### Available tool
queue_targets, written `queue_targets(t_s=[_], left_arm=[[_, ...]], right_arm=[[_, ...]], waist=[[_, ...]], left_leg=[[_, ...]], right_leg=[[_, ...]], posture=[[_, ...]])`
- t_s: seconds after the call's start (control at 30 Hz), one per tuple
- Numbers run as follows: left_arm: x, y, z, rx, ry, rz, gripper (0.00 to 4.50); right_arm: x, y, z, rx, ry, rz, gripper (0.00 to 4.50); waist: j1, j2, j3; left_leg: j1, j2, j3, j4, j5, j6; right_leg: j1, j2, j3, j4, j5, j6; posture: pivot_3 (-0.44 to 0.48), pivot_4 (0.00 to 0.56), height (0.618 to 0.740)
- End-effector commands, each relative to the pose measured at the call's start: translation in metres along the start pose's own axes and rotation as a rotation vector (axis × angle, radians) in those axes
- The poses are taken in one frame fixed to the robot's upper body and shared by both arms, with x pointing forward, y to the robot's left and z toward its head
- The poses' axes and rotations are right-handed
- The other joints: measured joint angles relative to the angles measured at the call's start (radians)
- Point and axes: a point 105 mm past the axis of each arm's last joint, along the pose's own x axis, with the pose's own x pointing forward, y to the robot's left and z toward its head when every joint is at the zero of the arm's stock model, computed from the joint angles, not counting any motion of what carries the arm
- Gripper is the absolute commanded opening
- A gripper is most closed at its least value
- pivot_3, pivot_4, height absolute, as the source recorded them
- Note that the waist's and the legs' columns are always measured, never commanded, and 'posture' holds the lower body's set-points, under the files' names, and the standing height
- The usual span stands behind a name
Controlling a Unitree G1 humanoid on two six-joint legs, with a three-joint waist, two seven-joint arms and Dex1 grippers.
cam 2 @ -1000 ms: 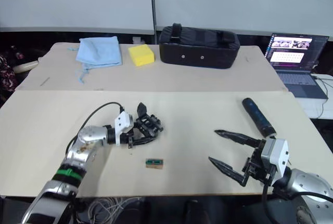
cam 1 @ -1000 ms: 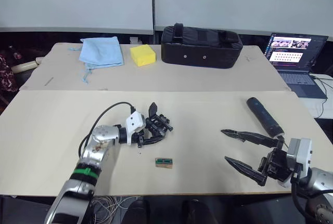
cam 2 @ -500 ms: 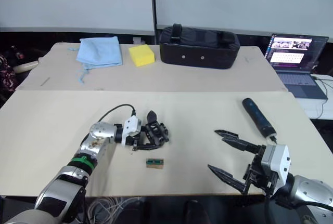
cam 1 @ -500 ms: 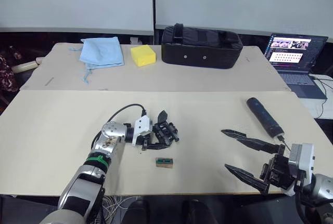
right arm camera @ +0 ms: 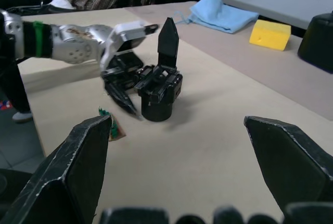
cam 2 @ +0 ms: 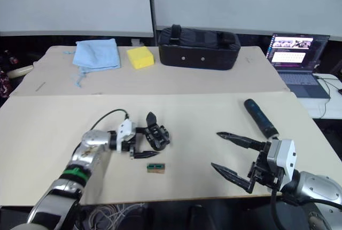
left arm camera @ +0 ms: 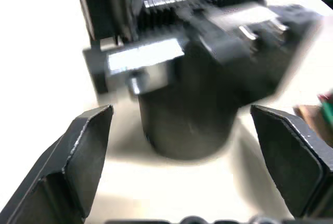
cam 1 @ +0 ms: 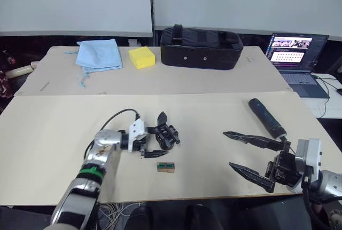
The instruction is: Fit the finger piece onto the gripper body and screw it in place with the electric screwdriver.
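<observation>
Centrally, just left of the middle of the left eye view, one gripper body [cam 1: 166,134] stands on the near table [cam 1: 48,134], with the left gripper [cam 1: 158,136] spread open around it: one finger reaches level toward its far side, the other lies low on the table in front, and neither visibly presses on it. An upright black piece stands at the body's far side; that is the finger piece, not the robot's own finger. One small brown-and-green box [cam 1: 165,167] lies just below the body in the frame. At right of centre one electric screwdriver [cam 1: 266,117] lies flat, well apart from the body. In the lower right corner the right gripper [cam 1: 237,150] is wide open and empty, its two fingers pointing toward the middle. Along the top, on the far table, are one blue cloth [cam 1: 96,54], one yellow sponge [cam 1: 141,57] and one black bag [cam 1: 201,47]; one open laptop [cam 1: 295,50] sits at the upper right.
</observation>
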Motion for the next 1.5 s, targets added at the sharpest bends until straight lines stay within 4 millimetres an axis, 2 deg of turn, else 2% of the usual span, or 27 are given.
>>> queue_targets(t_s=[0.03, 0.17, 0.27, 0.43, 0.6, 0.7, 0.97, 1.0, 1.03, 1.13, 1.27, 1.33, 1.43, 1.5], left_arm=[[-0.012, -0.006, 0.006, -0.044, -0.034, 0.05, 4.48], [-0.009, -0.019, 0.009, -0.105, -0.04, 0.099, 4.48], [-0.004, -0.018, 0.006, -0.14, 0.007, 0.191, 4.48], [0.014, -0.027, 0.006, -0.165, -0.018, 0.272, 4.48], [0.026, -0.036, 0.005, -0.14, 0.007, 0.261, 4.48], [0.031, -0.028, 0.004, -0.205, -0.011, 0.337, 4.48], [0.043, -0.03, -0.004, -0.22, 0.032, 0.325, 4.48], [0.043, -0.031, -0.005, -0.22, 0.037, 0.315, 3.95], [0.042, -0.031, -0.006, -0.21, 0.045, 0.311, 3.65], [0.039, -0.027, -0.008, -0.185, 0.061, 0.303, 2.29], [0.027, -0.01, -0.007, -0.122, 0.08, 0.284, 2.28], [0.018, 0.003, 0.0, -0.068, 0.072, 0.268, 2.28], [0.007, 0.015, 0.021, 0.005, -0.009, 0.172, 2.28], [0.001, 0.011, 0.023, 0.022, -0.003, 0.041, 2.28]], right_arm=[[0.003, -0.001, 0.005, 0.0, -0.024, 0.0, 4.5], [0.005, -0.002, 0.004, 0.002, -0.033, -0.003, 4.5], [0.006, -0.001, 0.004, 0.003, -0.037, -0.004, 4.5], [0.008, -0.001, 0.002, 0.0, -0.025, 0.011, 4.5], [0.008, -0.002, 0.002, -0.004, -0.027, 0.009, 4.5], [0.008, -0.002, 0.002, -0.005, -0.025, 0.009, 4.5], [0.005, 0.0, 0.0, 0.007, 0.001, 0.001, 4.5], [0.004, 0.0, 0.0, 0.01, 0.004, -0.001, 4.5], [0.004, 0.0, -0.001, 0.013, 0.006, -0.002, 4.5], [0.003, 0.001, -0.001, 0.016, 0.008, -0.004, 4.5], [0.003, 0.002, -0.003, 0.023, 0.011, 0.0, 4.5], [0.002, 0.003, -0.004, 0.025, 0.013, 0.001, 4.5], [-0.001, 0.001, -0.004, 0.029, 0.014, -0.013, 4.5], [-0.003, 0.003, -0.006, 0.037, 0.02, -0.008, 4.5]], waist=[[0.001, 0.0, 0.0], [0.008, 0.001, 0.0], [0.015, 0.001, 0.0], [0.015, 0.001, -0.001], [0.016, 0.001, -0.001], [0.018, 0.003, -0.002], [0.027, 0.005, -0.003], [0.028, 0.005, -0.003], [0.028, 0.006, -0.003], [0.027, 0.007, -0.004], [0.029, 0.007, -0.004], [0.027, 0.007, -0.004], [0.016, 0.006, -0.004], [0.008, 0.006, -0.003]], left_leg=[[0.0, 0.0, 0.0, 0.0, 0.0, 0.0], [0.0, 0.0, 0.0, 0.0, 0.0, 0.0], [-0.001, -0.001, 0.0, 0.0, 0.0, 0.0], [-0.001, -0.001, 0.0, 0.0, 0.0, 0.0], [0.0, -0.001, 0.0, 0.0, 0.0, 0.0], [0.0, -0.002, 0.0, 0.0, 0.0, 0.0], [0.0, -0.002, 0.0, 0.0, 0.0, 0.0], [0.0, -0.002, 0.0, 0.0, 0.0, 0.0], [0.0, -0.002, 0.0, 0.0, 0.0, 0.0], [0.0, -0.002, 0.0, 0.0, 0.0, 0.0], [0.0, -0.002, 0.0, 0.0, -0.001, -0.001], [0.0, -0.002, 0.0, 0.0, -0.002, -0.003], [0.0, -0.002, 0.0, 0.0, -0.004, -0.006], [-0.001, -0.002, 0.0, 0.0, -0.003, -0.005]], right_leg=[[0.0, 0.0, 0.0, 0.0, 0.0, 0.0], [0.0, -0.001, 0.0, 0.0, 0.0, 0.0], [0.0, -0.002, 0.0, 0.0, 0.0, 0.0], [0.0, -0.002, 0.0, -0.001, 0.0, 0.0], [0.0, -0.001, 0.0, -0.001, 0.0, 0.0], [0.0, -0.002, 0.0, -0.001, 0.0, 0.0], [0.001, -0.002, 0.0, -0.001, 0.0, 0.0], [0.001, -0.002, 0.0, -0.001, 0.0, 0.0], [0.001, -0.002, 0.0, -0.001, 0.0, 0.001], [0.001, -0.002, 0.0, -0.001, 0.0, 0.001], [0.001, -0.002, 0.0, -0.001, 0.0, 0.0], [0.001, -0.001, 0.0, -0.001, 0.0, 0.001], [0.0, 0.0, 0.0, -0.001, 0.0, 0.0], [-0.001, 0.0, 0.001, -0.001, 0.0, 0.0]], posture=[[0.0, 0.15, 0.74], [0.0, 0.15, 0.74], [0.0, 0.15, 0.74], [0.0, 0.15, 0.74], [0.0, 0.15, 0.74], [0.0, 0.15, 0.74], [0.0, 0.15, 0.74], [0.0, 0.15, 0.74], [0.0, 0.15, 0.74], [0.0, 0.15, 0.74], [0.0, 0.15, 0.74], [0.0, 0.15, 0.74], [0.0, 0.15, 0.74], [0.0, 0.15, 0.74]])
